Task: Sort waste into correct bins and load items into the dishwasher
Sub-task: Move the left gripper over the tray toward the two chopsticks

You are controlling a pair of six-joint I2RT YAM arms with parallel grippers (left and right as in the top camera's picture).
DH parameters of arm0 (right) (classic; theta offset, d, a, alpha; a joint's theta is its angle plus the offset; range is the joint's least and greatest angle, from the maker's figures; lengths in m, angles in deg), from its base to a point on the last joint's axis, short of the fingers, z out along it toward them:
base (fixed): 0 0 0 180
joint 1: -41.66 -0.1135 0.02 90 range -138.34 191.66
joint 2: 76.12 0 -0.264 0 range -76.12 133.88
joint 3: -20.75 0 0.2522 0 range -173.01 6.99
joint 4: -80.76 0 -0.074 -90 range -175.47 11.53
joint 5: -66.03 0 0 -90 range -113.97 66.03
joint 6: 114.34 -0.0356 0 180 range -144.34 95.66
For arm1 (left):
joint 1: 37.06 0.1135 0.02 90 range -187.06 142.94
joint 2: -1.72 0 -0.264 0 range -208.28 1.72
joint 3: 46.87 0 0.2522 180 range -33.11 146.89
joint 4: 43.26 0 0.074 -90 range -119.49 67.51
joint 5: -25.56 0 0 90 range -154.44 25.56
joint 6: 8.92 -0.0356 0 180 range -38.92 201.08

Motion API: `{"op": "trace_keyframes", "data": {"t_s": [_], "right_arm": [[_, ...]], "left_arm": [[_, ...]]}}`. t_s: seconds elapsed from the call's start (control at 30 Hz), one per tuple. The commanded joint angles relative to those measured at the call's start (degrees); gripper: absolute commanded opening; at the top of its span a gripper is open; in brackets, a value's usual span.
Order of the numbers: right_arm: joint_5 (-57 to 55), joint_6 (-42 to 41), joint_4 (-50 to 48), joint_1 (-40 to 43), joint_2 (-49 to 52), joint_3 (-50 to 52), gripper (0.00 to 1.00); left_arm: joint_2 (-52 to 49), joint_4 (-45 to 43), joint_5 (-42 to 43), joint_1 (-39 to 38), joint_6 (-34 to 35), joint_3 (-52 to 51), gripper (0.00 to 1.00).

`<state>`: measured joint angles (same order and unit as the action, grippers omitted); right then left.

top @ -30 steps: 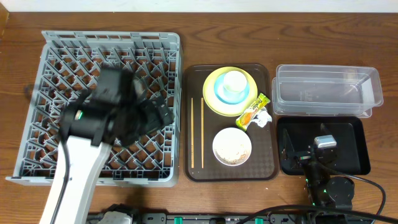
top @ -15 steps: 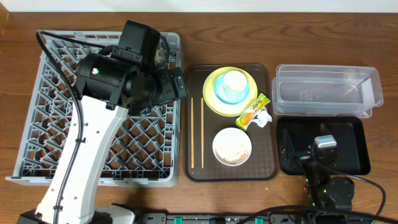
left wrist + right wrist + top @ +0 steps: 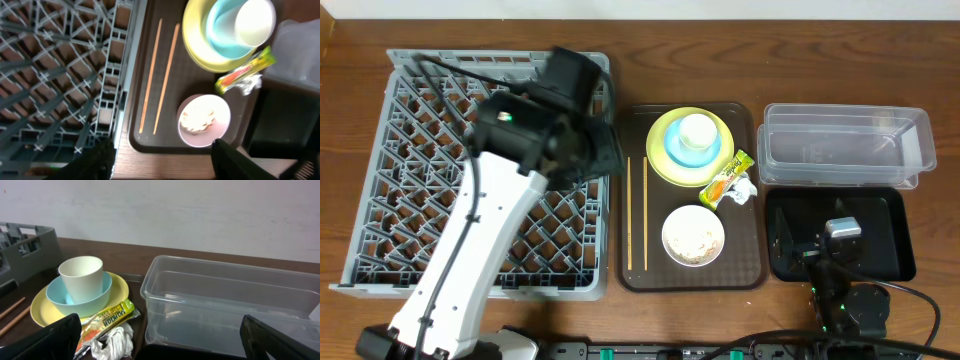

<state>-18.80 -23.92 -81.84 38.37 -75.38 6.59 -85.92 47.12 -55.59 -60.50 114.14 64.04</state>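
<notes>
Task at its outset, nothing sorted or loaded. The dish rack [image 3: 550,288] holds nothing. On the brown tray [image 3: 655,255], the yellow plate [image 3: 660,150] with blue bowl [image 3: 677,152] and cup [image 3: 698,130] sits at the far edge. The white bowl [image 3: 693,236] of crumbs [image 3: 197,119] sits near the front edge, the chopsticks [image 3: 645,215] along the left, the wrapper [image 3: 728,177] and scrap [image 3: 743,189] at the right. The clear tub [image 3: 920,140] and black tray [image 3: 890,225] hold no waste. The left gripper [image 3: 165,165] and right gripper [image 3: 160,345] have their jaws apart, empty.

We see the left arm [image 3: 490,230] swing rightward across the dish rack [image 3: 380,200]. A second ago it hangs blurred over the rack's middle, and now the left claw [image 3: 605,155] sits above the rack's right edge, just beside the brown tray [image 3: 750,262] holding the chopsticks [image 3: 645,215].
</notes>
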Motion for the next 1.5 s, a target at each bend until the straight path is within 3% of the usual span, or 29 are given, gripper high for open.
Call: {"op": "trace_keyframes", "data": {"t_s": [0.0,0.13,0.23,0.3,0.47,0.5,0.57,0.73,0.8,0.87,1.07,1.47], "right_arm": [[-0.2,-0.6,0.2,0.5,-0.1,0.1,0.99],[-0.2,-0.6,0.3,0.5,-0.1,0.1,0.99],[-0.2,-0.6,0.2,0.5,-0.1,0.1,0.99],[-0.2,-0.6,0.2,0.5,-0.1,0.1,0.99],[-0.2,-0.6,0.2,0.5,-0.1,0.1,0.99],[-0.2,-0.6,0.2,0.5,-0.1,0.1,0.99],[-0.2,-0.6,0.3,0.5,-0.1,0.1,0.99],[-0.2,-0.6,0.2,0.5,-0.1,0.1,0.99],[-0.2,-0.6,0.3,0.5,-0.1,0.1,0.99],[-0.2,-0.6,0.3,0.5,-0.1,0.1,0.99],[-0.2,-0.6,0.2,0.5,-0.1,0.1,0.99],[-0.2,-0.6,0.2,0.5,-0.1,0.1,0.99]], "left_arm": [[-0.2,-2.1,-2.8,-2.9,0.4,-4.1,0.61],[-0.3,-2.5,-2.7,-4.1,-0.4,-5.5,0.61],[-0.3,-2.4,-2.3,-4.1,-0.4,-5.5,0.35],[-0.3,-2.8,-2.3,-4.3,-0.4,-5.9,0.29],[-0.4,-5.0,-2.3,-5.7,-0.5,-7.6,0.3],[-0.5,-5.4,-2.3,-6.1,-1.3,-7.7,0.38],[-0.6,-6.2,-2.3,-6.8,-3.1,-7.7,0.41],[-1.3,-7.4,-3.7,-6.9,-0.7,-7.8,0.37],[-1.9,-7.3,-5.0,-7.1,2.0,-8.0,0.28],[-2.3,-7.4,-6.5,-7.6,3.4,-8.7,0.25],[-2.4,-8.9,-9.9,-10.1,3.7,-11.1,0.3],[-2.4,-18.7,-10.8,-10.9,3.7,-18.6,0.31]]}}
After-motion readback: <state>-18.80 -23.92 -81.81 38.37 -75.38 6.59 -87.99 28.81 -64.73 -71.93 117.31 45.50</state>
